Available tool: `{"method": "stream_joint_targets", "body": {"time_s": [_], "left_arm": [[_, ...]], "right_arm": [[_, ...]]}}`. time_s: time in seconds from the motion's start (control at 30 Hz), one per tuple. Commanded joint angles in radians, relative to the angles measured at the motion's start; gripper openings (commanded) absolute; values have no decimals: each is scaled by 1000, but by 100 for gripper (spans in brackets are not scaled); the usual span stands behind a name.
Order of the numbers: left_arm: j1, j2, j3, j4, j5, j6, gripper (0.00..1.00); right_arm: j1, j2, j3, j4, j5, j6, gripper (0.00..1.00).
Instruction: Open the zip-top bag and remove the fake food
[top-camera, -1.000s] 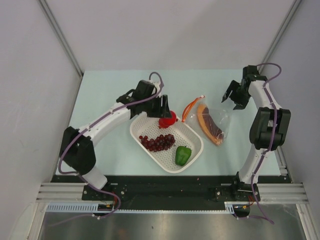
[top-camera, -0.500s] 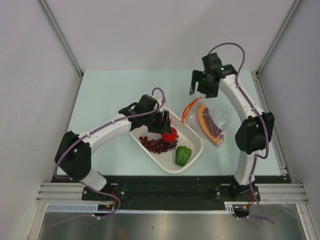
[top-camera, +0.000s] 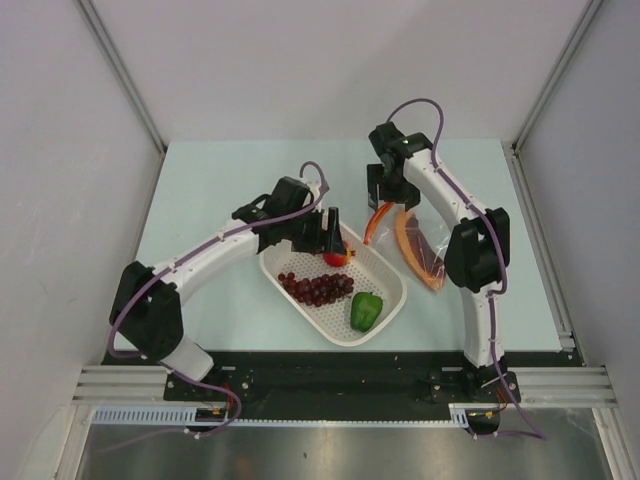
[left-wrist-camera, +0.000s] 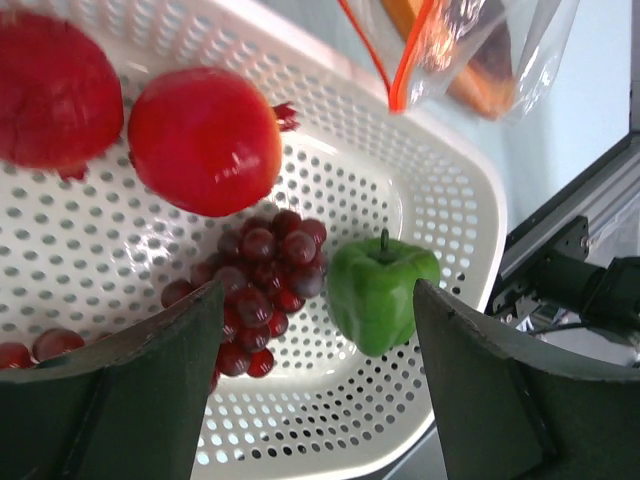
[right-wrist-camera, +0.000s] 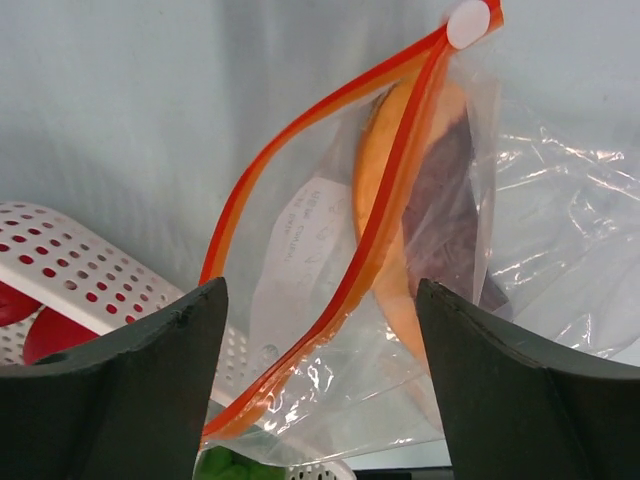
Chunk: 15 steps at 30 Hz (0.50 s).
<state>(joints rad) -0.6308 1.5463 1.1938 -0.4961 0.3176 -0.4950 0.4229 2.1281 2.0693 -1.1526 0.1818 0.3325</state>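
Lying on the right half of the worktop (top-camera: 220, 180), about midway between its far and near edges, the zip-top bag (top-camera: 418, 255) has its mouth gaping. In the right wrist view the two halves of the orange zipper strip (right-wrist-camera: 385, 190) bow well apart, joined only at the white slider (right-wrist-camera: 468, 22). The mouth faces left, toward the white basket (top-camera: 375, 265) just beside it, and the strip's lower end seems to touch or overlap the basket rim. The bag's long axis runs from the far edge toward the near right corner. An orange piece (right-wrist-camera: 392, 290) with a dark part lies inside along that line.

The opening looks done and the emptying is still to be done. A red fruit (left-wrist-camera: 205, 140), a grape bunch (top-camera: 315, 287) and a green pepper (top-camera: 366, 310) sit in the basket.

The right gripper (top-camera: 383, 197) hovers over the far end of the strip, jaws spread wide and holding nothing. The left gripper (top-camera: 333, 232) hangs over the basket's far side above the red fruit, also spread wide and empty.

The next move probably calls for the right gripper to close on the orange zipper strip. The loose film may need holding down by the other arm.
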Motion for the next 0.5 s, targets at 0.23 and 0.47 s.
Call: {"method": "stream_joint_targets", "body": {"time_s": [0.23,0.47], "left_arm": [[74,116,167,131,184,-69,71],[85,285,303,272,346,-256,64]], "right_arm": [[11,-39,34,-38,61,-52,19],[22,-97,9,-38,15,-61,0]]}}
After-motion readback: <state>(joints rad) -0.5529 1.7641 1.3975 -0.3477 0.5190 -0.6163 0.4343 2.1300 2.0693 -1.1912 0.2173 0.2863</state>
